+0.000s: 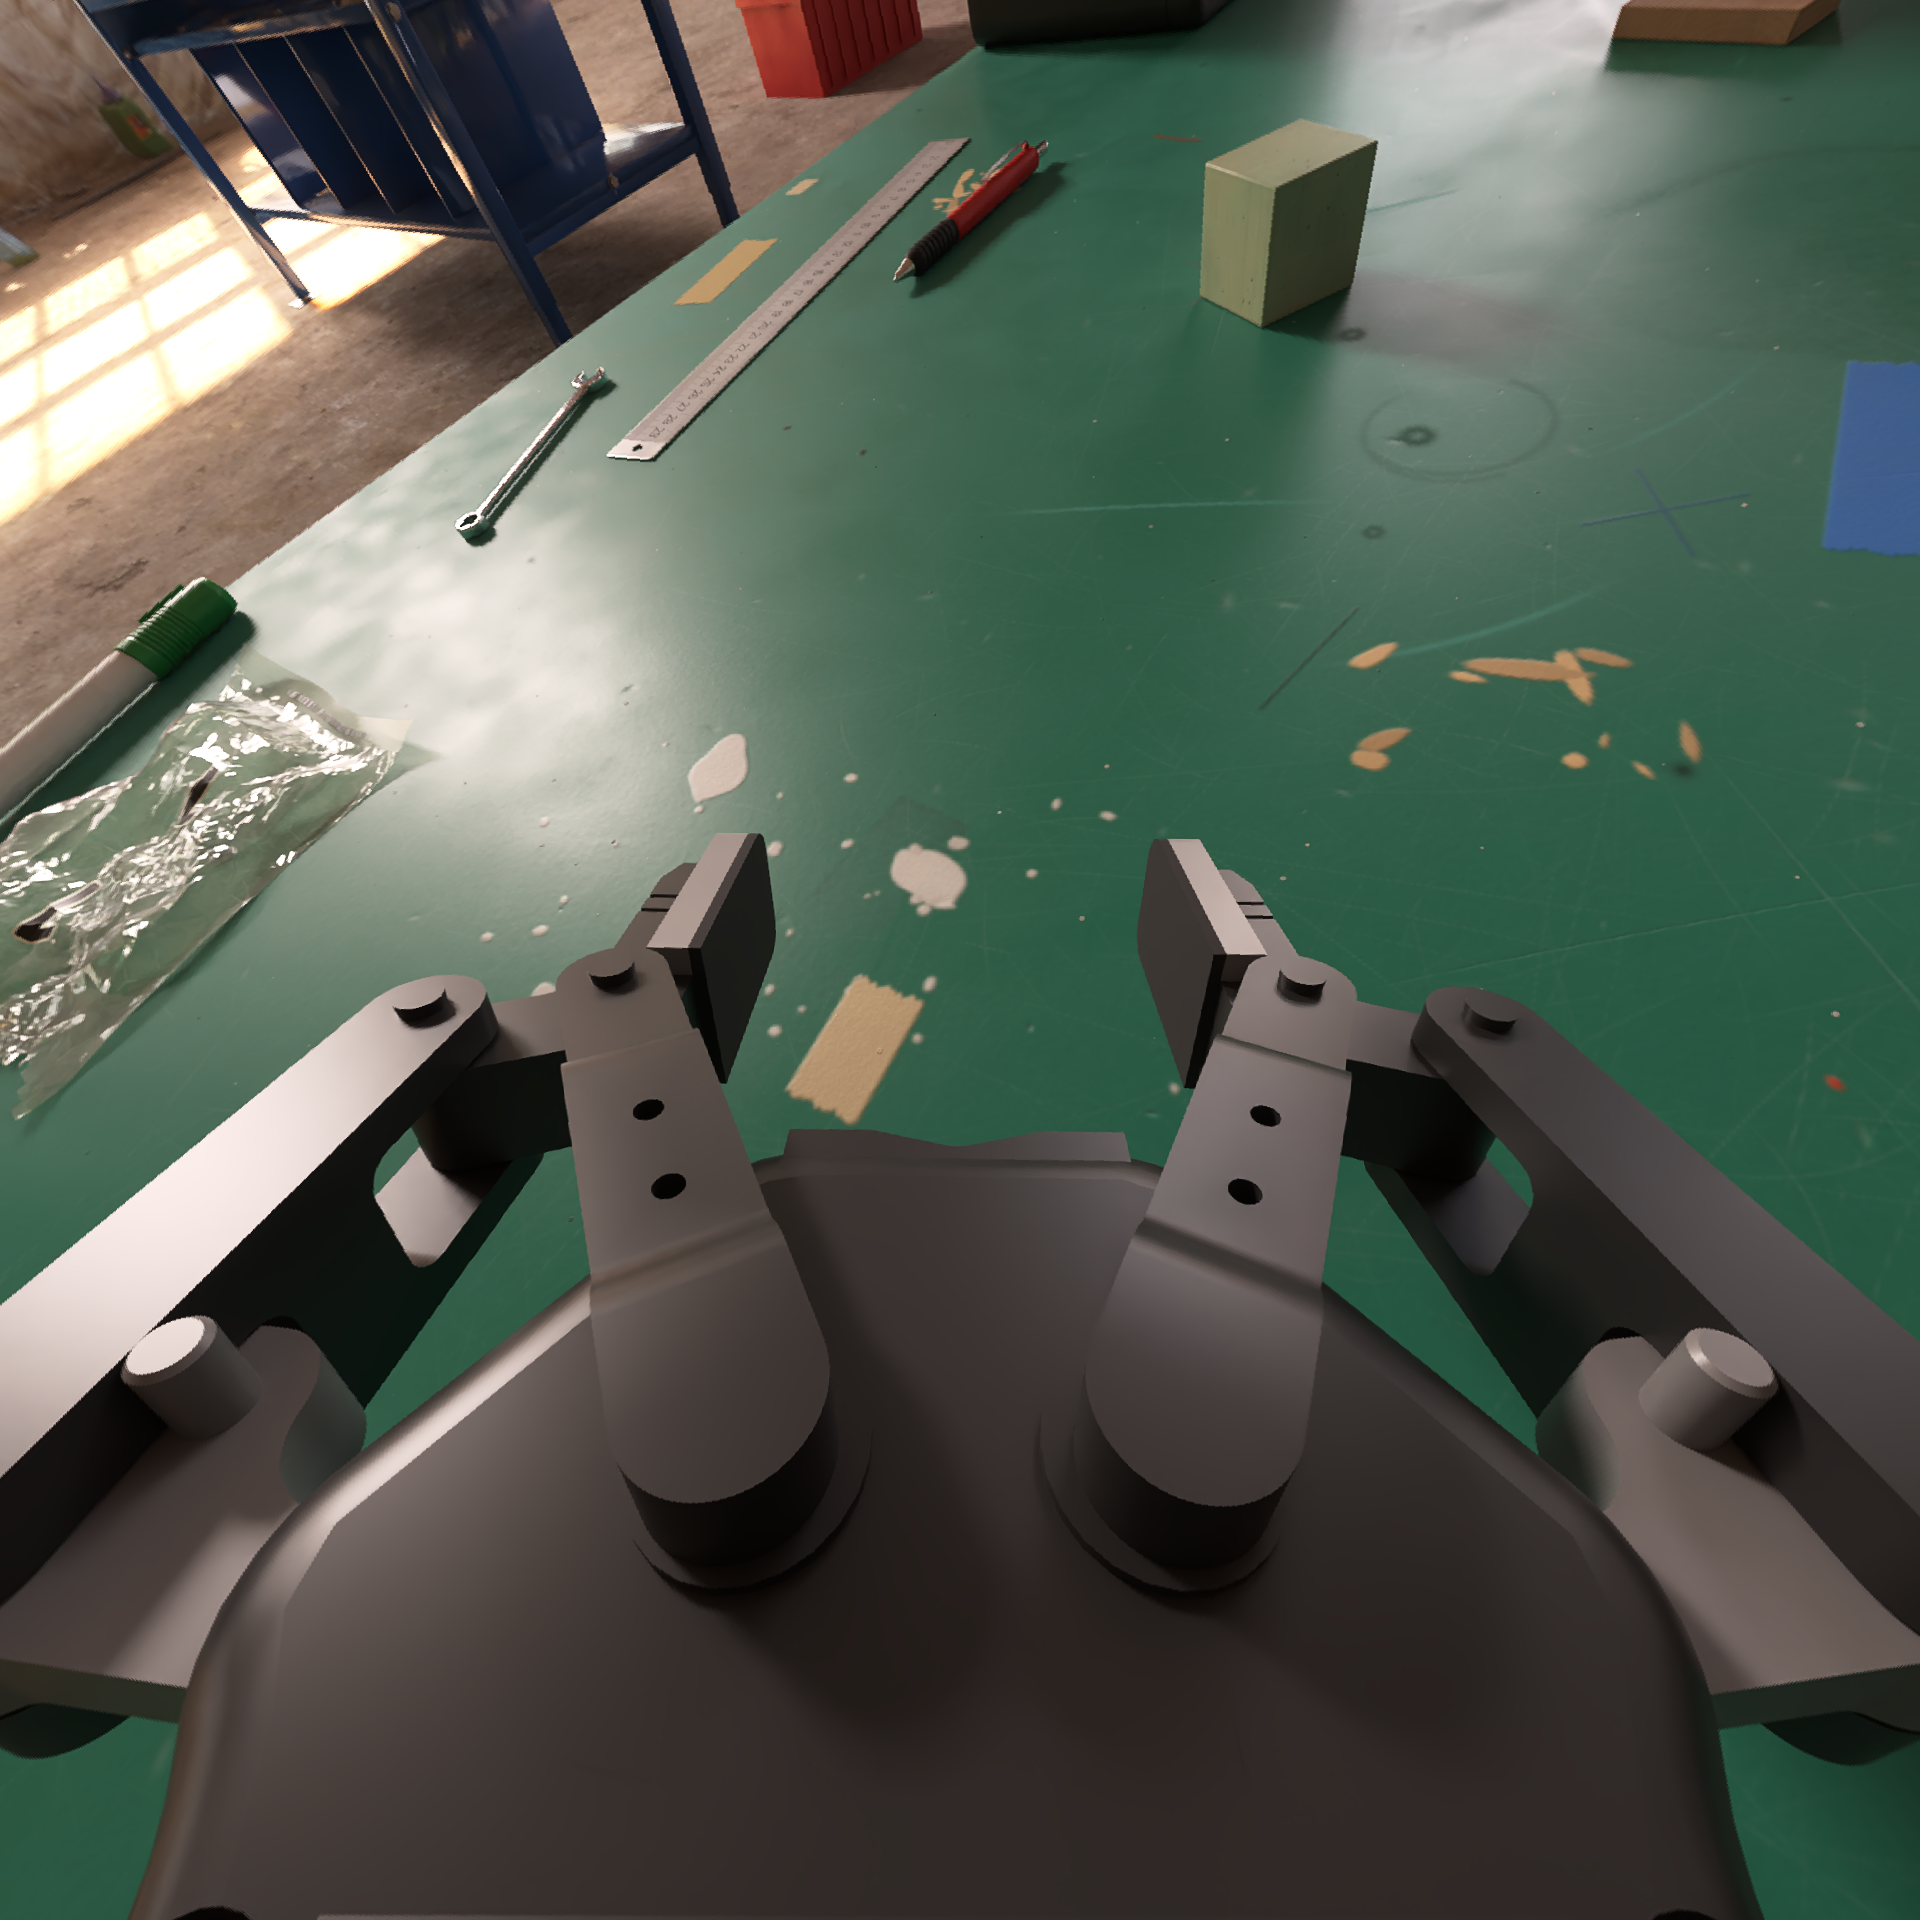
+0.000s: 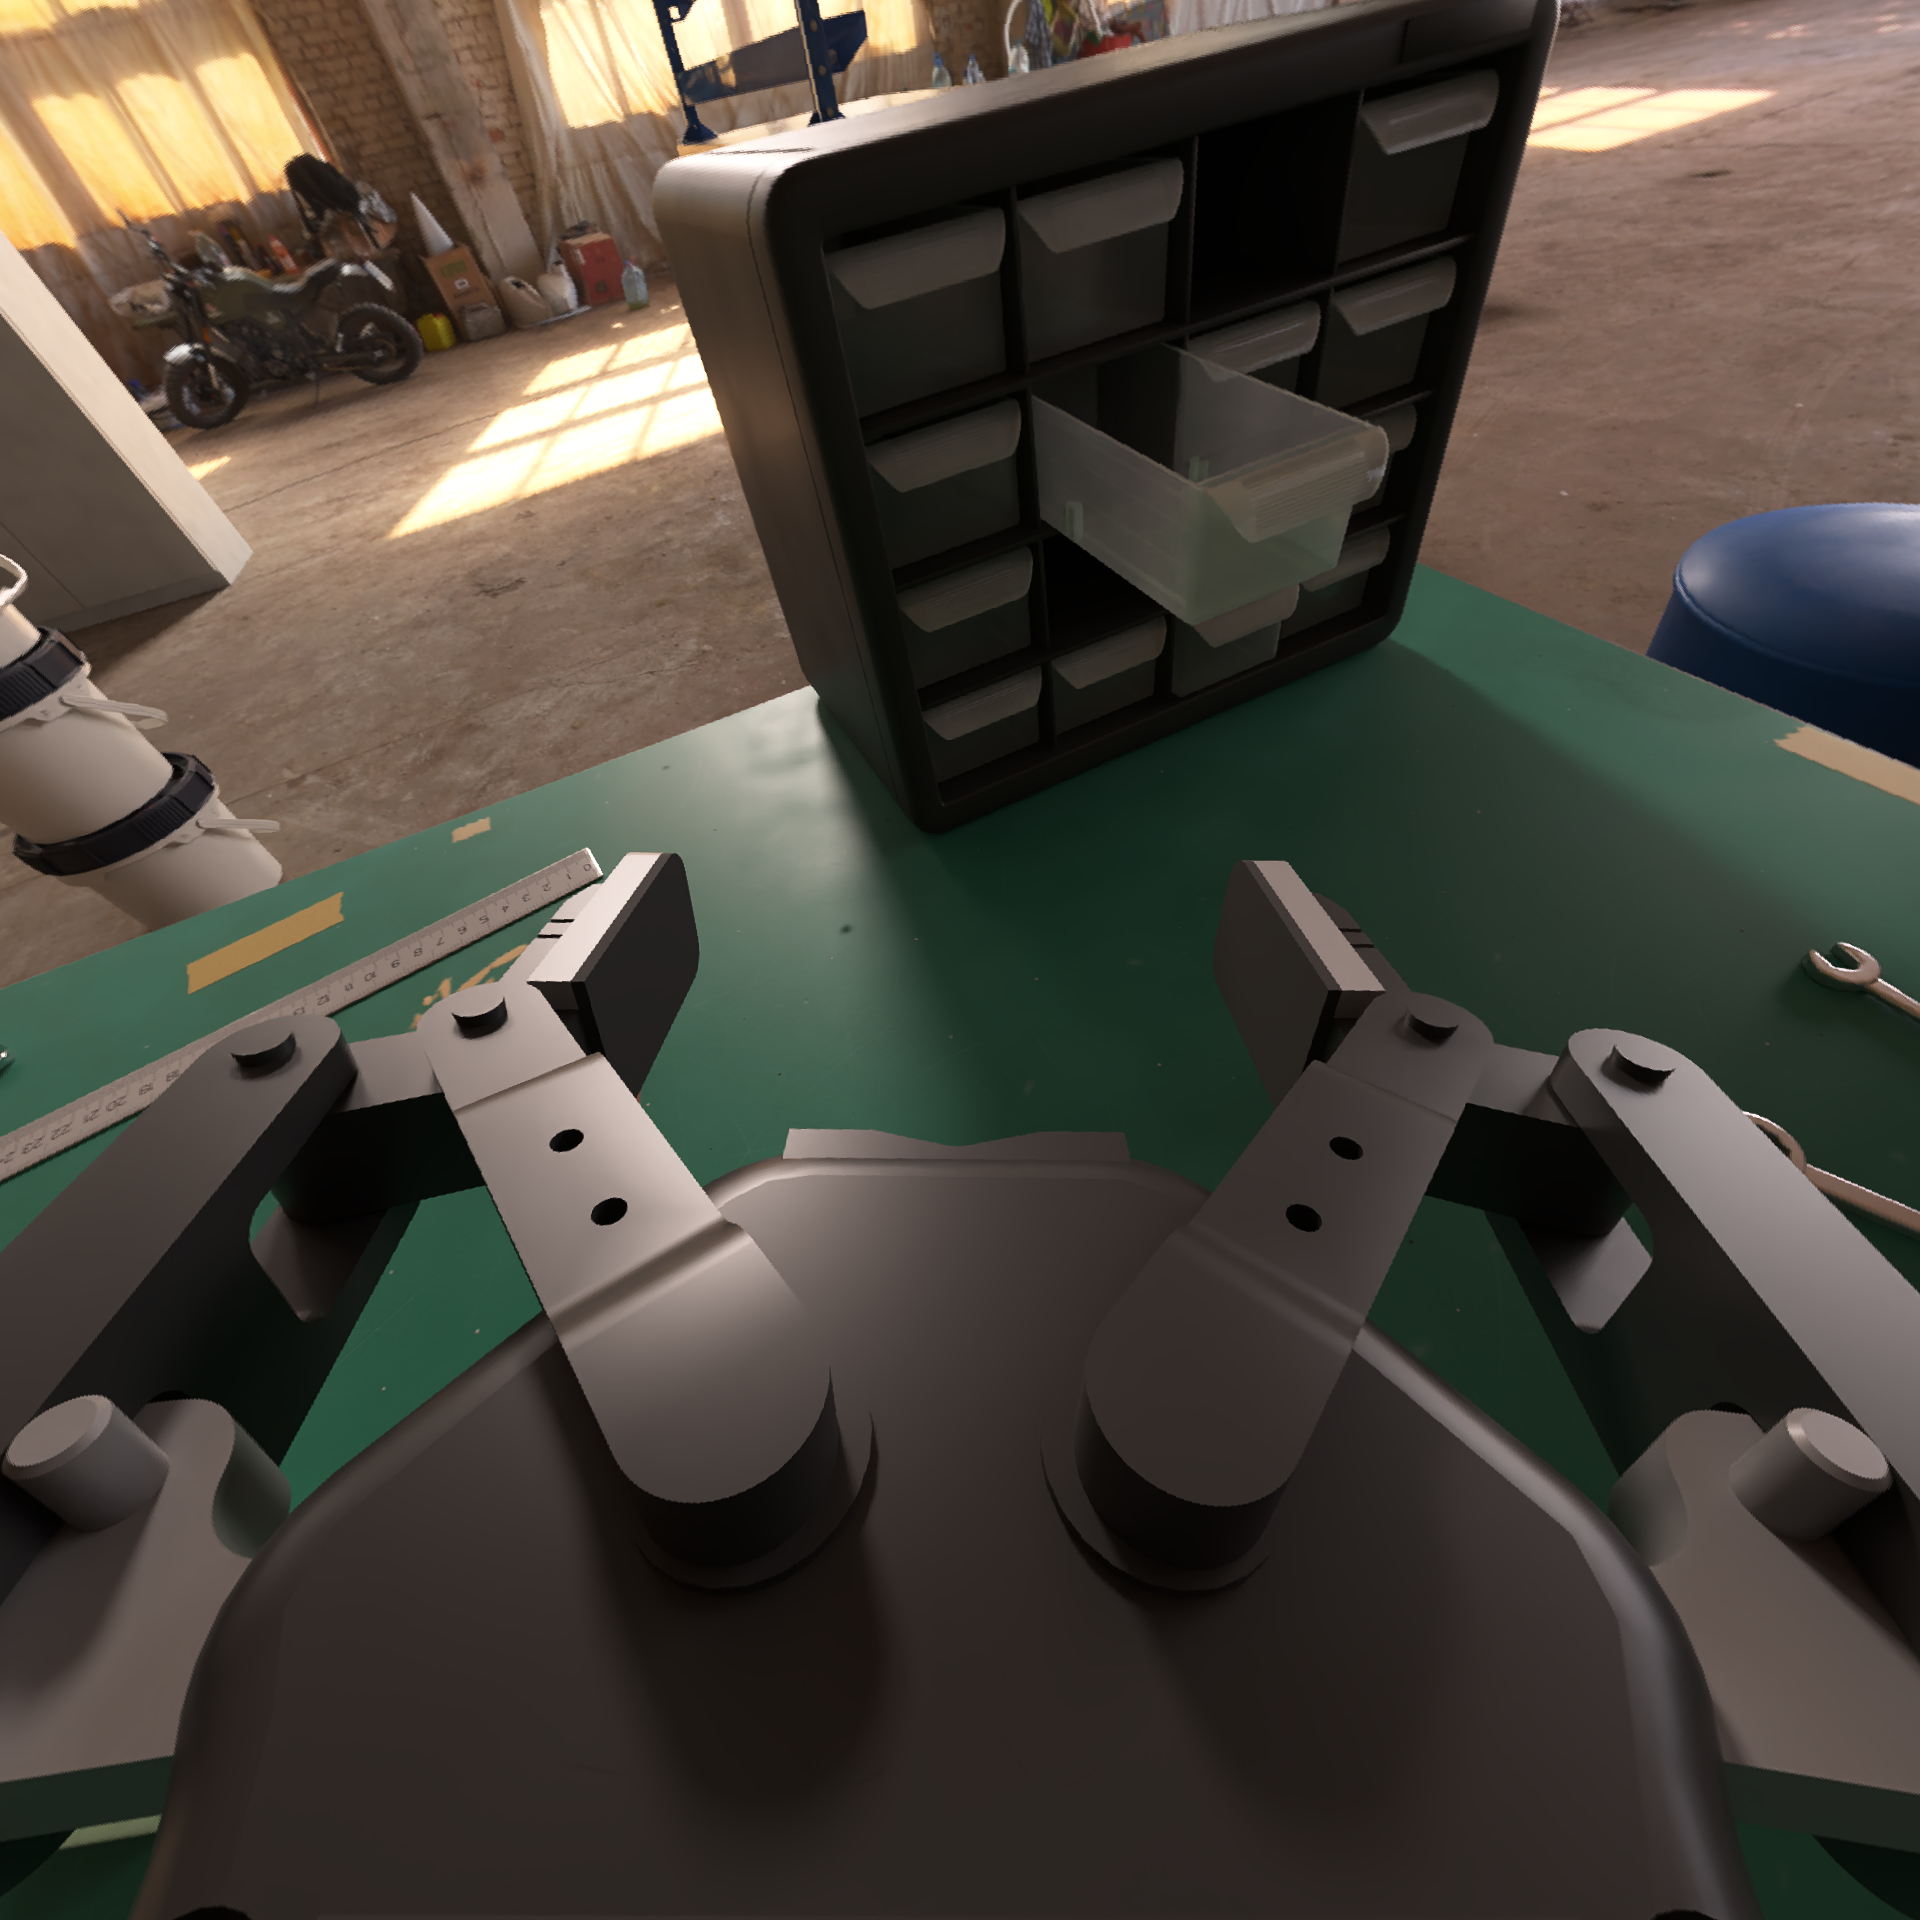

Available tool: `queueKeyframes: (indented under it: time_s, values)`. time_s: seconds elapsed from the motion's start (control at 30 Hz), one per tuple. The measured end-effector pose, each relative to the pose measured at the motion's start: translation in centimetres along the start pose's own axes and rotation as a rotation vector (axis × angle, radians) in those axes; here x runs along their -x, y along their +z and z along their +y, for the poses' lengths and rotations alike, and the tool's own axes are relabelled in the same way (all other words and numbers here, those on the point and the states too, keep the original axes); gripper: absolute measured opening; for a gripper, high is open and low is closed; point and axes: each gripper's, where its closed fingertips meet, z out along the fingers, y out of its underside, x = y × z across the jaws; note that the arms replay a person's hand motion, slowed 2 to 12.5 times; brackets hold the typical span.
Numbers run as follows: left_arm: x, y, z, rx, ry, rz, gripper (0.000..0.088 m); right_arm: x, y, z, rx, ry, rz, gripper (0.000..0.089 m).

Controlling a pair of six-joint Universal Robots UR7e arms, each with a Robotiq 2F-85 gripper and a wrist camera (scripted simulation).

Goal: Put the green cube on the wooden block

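Note:
A pale green cube stands on the green table in the left wrist view, far ahead and to the right of my left gripper. That gripper is open and empty, low over the table. A corner of the wooden block shows at the top right edge, beyond the cube. My right gripper is open and empty above the table. Neither the cube nor the wooden block shows in the right wrist view.
Left wrist view: a steel ruler, a red pen, a small wrench, a green-capped marker, a crumpled plastic bag, blue tape. Right wrist view: a black drawer cabinet with one drawer pulled out, a ruler, a wrench.

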Motion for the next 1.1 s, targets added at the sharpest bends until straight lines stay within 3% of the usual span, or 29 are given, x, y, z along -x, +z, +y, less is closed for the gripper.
queueKeyframes:
  time_s: [0.53,1.1]
  values:
    - [0.1,0.0,0.1,-0.001,0.000,0.003,0.0628,-0.7,1.4,0.9,0.007,0.035,0.028,0.0854]
    - [0.1,0.0,0.1,-0.002,-0.001,0.008,0.0626,-1.3,2.4,2.1,0.038,0.008,0.065,0.0854]
